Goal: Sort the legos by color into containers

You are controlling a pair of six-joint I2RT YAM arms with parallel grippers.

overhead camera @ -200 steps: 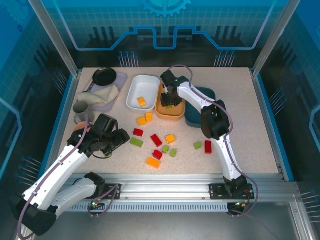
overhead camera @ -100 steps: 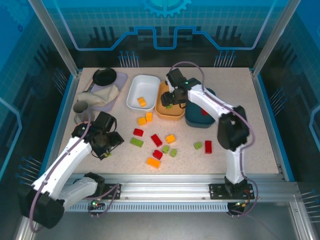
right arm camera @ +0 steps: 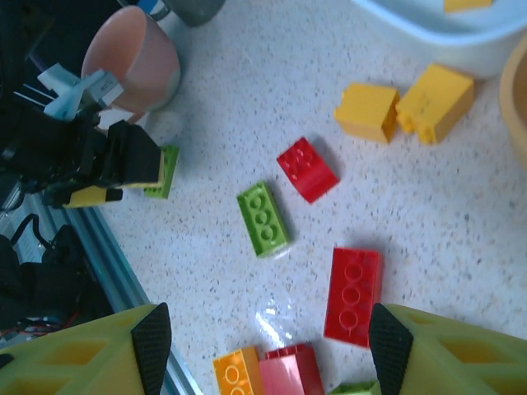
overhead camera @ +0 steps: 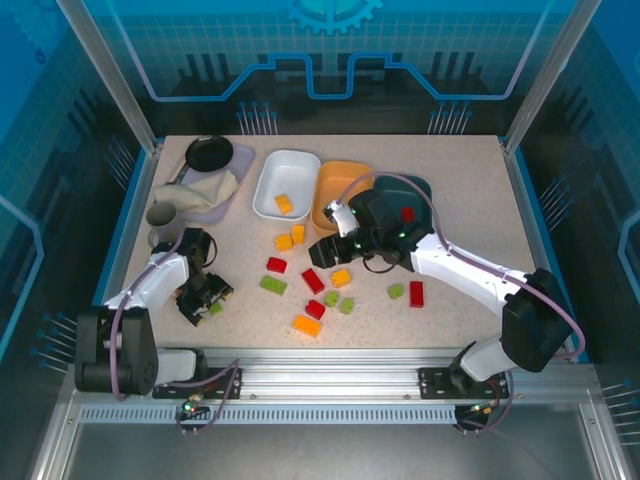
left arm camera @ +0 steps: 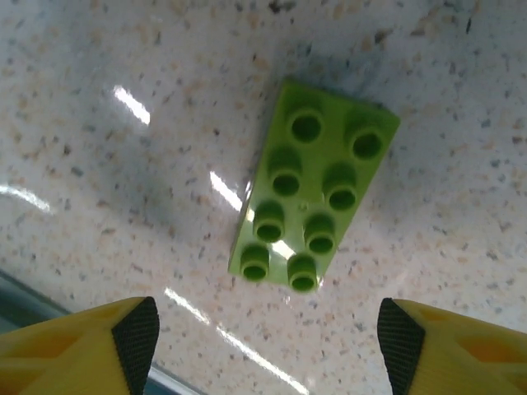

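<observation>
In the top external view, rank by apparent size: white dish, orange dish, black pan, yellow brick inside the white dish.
1. white dish and orange dish: look alike, and the orange one is partly hidden.
2. black pan
3. yellow brick

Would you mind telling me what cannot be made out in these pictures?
- Dark teal rounded dish, top view: the right arm covers most of its inside.
- Orange rounded dish, top view: near end hidden behind the right gripper.
- Light green studded brick, top view: mostly under the left gripper.
- White rounded dish, right wrist view: cut off by the top edge.
</observation>
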